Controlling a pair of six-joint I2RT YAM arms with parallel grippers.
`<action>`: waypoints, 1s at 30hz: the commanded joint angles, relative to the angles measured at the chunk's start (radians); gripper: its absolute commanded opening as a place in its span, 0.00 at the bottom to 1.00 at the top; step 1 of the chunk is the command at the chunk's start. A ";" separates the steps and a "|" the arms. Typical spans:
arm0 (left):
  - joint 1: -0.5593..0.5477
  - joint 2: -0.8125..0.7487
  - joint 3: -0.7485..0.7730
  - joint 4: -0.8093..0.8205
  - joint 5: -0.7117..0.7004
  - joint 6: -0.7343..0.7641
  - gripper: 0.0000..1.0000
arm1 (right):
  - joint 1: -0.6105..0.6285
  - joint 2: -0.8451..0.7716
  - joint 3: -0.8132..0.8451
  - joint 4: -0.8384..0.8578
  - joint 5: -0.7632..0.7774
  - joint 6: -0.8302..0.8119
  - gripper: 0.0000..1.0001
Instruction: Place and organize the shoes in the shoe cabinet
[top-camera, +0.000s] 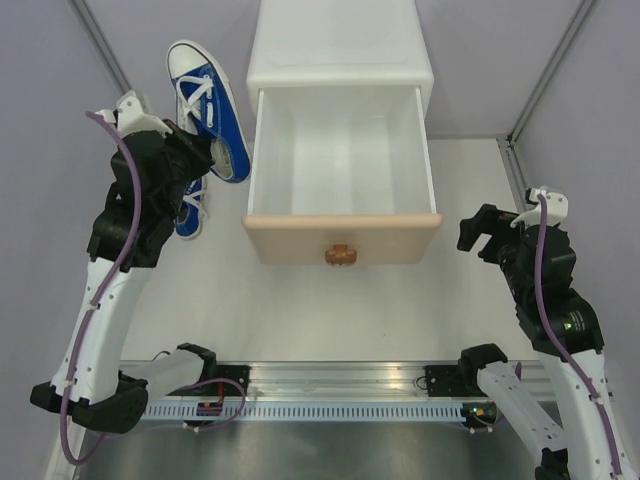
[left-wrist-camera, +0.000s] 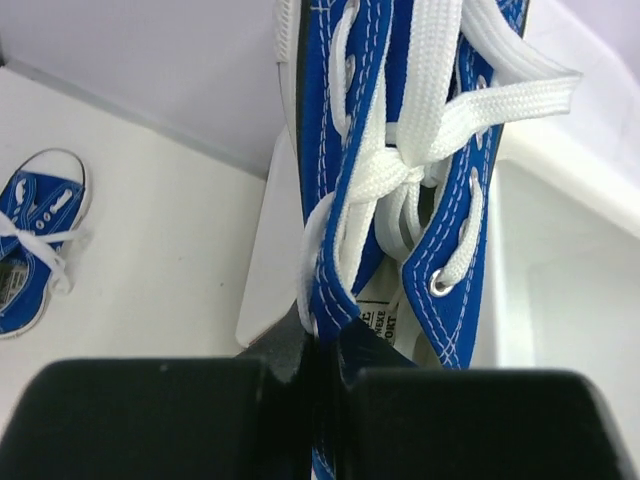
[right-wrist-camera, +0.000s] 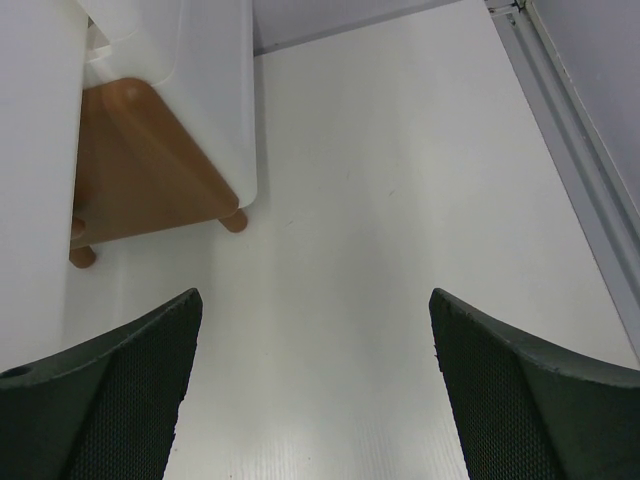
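White tabletop (top-camera: 330, 320) under pale grey walls, and at its far middle stands the shoe cabinet (top-camera: 340, 45), its beige upper drawer (top-camera: 342, 237) pulled out toward the arms with nothing inside. What matters is on the left. The left gripper (left-wrist-camera: 320, 345) is pinched tight on the canvas edge by the top eyelets of one blue sneaker (left-wrist-camera: 400, 150), lifted off the table. Its long axis runs straight out ahead of the jaws, toe farthest away, and the open drawer lies just to the jaws' right. Swinging the shoe that way looks like the coming move. Down on the table to those jaws' left lies the second blue sneaker (left-wrist-camera: 35, 245). The right gripper (top-camera: 492, 232) hangs beyond the drawer's other side, fingers spread wide and holding nothing, so the left arm is much nearer both shoes. I count two blue sneakers, no green ones in view, one cabinet and one drawer open.
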 joint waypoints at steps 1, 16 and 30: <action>-0.031 -0.032 0.125 0.056 -0.035 0.040 0.02 | 0.005 -0.018 0.034 -0.023 -0.005 0.008 0.98; -0.434 0.186 0.501 -0.229 -0.056 -0.006 0.02 | 0.005 -0.033 0.044 -0.043 0.000 0.005 0.98; -0.725 0.381 0.604 -0.229 -0.255 -0.052 0.02 | 0.005 -0.050 0.020 -0.036 -0.003 0.003 0.98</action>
